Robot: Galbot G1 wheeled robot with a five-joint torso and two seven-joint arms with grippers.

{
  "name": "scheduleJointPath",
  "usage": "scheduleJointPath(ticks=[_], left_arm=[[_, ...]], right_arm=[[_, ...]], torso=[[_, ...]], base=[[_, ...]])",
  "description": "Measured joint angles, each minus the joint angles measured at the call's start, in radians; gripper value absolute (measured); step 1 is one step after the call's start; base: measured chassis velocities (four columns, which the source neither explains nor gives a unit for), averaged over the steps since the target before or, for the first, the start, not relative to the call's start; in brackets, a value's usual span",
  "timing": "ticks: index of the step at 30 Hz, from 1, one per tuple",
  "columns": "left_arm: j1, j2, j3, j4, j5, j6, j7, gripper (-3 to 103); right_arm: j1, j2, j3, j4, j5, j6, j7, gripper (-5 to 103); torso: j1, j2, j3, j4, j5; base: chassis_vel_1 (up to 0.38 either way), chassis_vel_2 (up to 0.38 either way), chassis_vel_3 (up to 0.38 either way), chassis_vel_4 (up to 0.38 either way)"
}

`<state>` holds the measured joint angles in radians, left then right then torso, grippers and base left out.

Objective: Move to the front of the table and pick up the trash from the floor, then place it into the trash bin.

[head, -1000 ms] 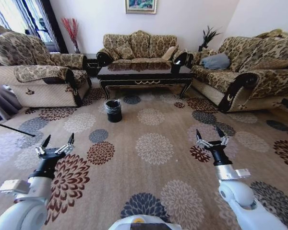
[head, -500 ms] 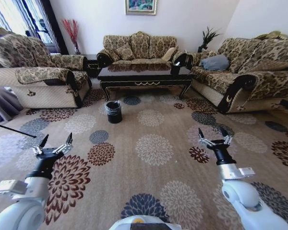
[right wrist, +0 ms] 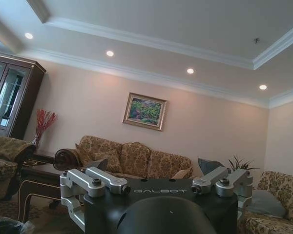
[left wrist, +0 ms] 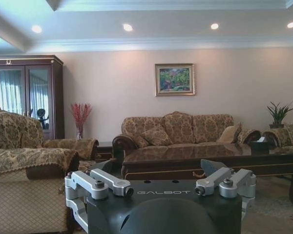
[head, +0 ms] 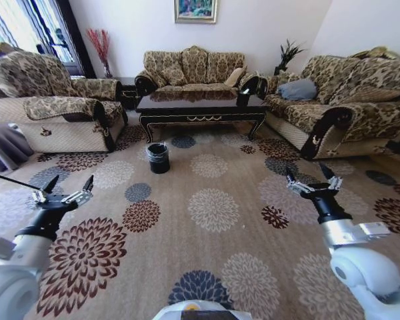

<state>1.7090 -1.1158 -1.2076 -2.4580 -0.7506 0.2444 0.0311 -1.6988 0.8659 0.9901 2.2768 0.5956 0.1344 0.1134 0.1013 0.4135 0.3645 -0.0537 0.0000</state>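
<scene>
The long dark table (head: 200, 107) stands at the far end of the flowered carpet, in front of a sofa. It also appears in the left wrist view as the table (left wrist: 210, 158). The small black trash bin (head: 158, 157) stands on the carpet just before the table's left end. The trash is out of view. My left gripper (head: 68, 188) hovers open over the carpet at the near left. My right gripper (head: 312, 180) hovers open at the near right. Both are far from the bin and hold nothing.
Patterned sofas ring the table: an armchair (head: 53, 113) on the left, a sofa (head: 193, 67) behind, a long sofa (head: 340, 100) on the right. A thin dark rod (head: 17, 179) and grey cloth (head: 3, 143) lie at the left edge. Open carpet lies between me and the bin.
The camera has moved slightly, shifting the room a little. Both arms have swung outward: the left gripper to the left, the right gripper to the right. Both stay open.
</scene>
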Motion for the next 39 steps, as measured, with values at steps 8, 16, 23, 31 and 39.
scheduleJointPath(ticks=[8, 16, 23, 31, 39], left_arm=[[-0.008, 0.003, -0.006, -0.001, -0.007, 0.011, 0.001, 100], [0.001, -0.004, -0.012, -0.016, -0.011, 0.010, 0.006, 100], [0.005, -0.004, -0.024, -0.021, -0.020, 0.009, 0.007, 100], [0.012, -0.004, -0.028, -0.028, -0.022, 0.008, 0.009, 100], [0.016, -0.005, -0.034, -0.030, -0.025, 0.007, 0.010, 100]], right_arm=[[-0.005, 0.001, 0.029, 0.012, 0.014, -0.022, 0.044, 100], [-0.008, 0.005, 0.049, 0.033, 0.040, -0.025, 0.063, 100], [-0.009, -0.001, 0.079, 0.037, 0.061, -0.028, 0.063, 100], [-0.009, 0.006, 0.065, 0.036, 0.054, -0.026, 0.058, 100], [-0.015, 0.002, 0.063, 0.038, 0.047, -0.026, 0.054, 100]], torso=[[0.012, 0.034, 0.022, 0.0000, 0.0000], [0.023, 0.065, 0.042, 0.0000, 0.0000], [0.035, 0.092, 0.058, 0.0000, 0.0000], [0.046, 0.122, 0.075, 0.0000, 0.0000], [0.061, 0.162, 0.101, 0.0000, 0.0000]], base=[[0.000, 0.000, 0.000, 0.000], [0.000, 0.000, 0.000, 0.000], [0.000, 0.000, 0.000, 0.000], [0.000, 0.000, 0.000, 0.000], [0.000, 0.000, 0.000, 0.000]])
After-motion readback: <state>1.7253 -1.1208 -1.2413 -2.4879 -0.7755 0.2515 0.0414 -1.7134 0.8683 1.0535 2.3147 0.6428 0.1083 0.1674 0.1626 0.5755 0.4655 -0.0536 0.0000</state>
